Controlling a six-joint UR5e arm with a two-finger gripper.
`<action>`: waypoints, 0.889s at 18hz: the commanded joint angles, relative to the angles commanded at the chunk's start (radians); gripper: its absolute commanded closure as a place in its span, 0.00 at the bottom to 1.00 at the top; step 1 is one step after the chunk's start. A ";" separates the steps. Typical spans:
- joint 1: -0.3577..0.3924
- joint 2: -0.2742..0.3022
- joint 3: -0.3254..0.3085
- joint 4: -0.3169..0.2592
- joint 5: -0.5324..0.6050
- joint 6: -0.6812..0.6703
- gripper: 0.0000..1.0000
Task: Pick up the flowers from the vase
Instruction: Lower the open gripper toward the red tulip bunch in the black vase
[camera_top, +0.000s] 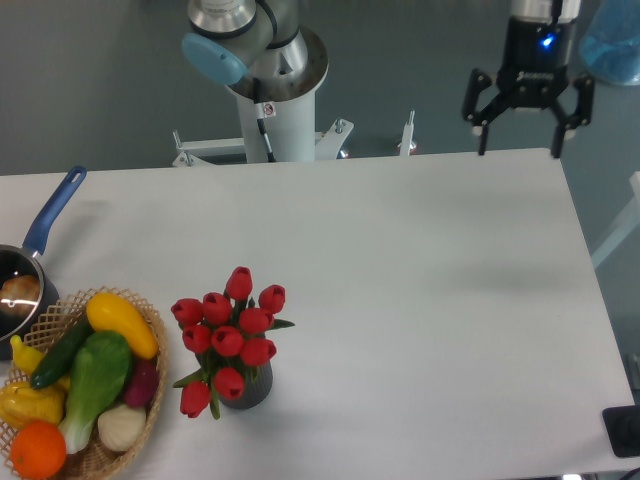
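The flowers, a bunch of red tulip buds with green stems and leaves, stand in the vase, a small dark grey cylinder near the table's front left. My gripper hangs open and empty above the table's far right edge, fingers pointing down. It is far from the flowers, up and to the right of them.
A wicker basket with colourful vegetables sits just left of the vase. A dark saucepan with a blue handle lies at the left edge. The arm's white base stands behind the table's far edge.
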 joint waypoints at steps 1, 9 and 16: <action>-0.032 -0.008 -0.005 0.003 -0.002 0.002 0.00; -0.186 -0.074 0.020 0.077 -0.022 0.008 0.00; -0.290 -0.123 0.006 0.071 -0.019 0.066 0.00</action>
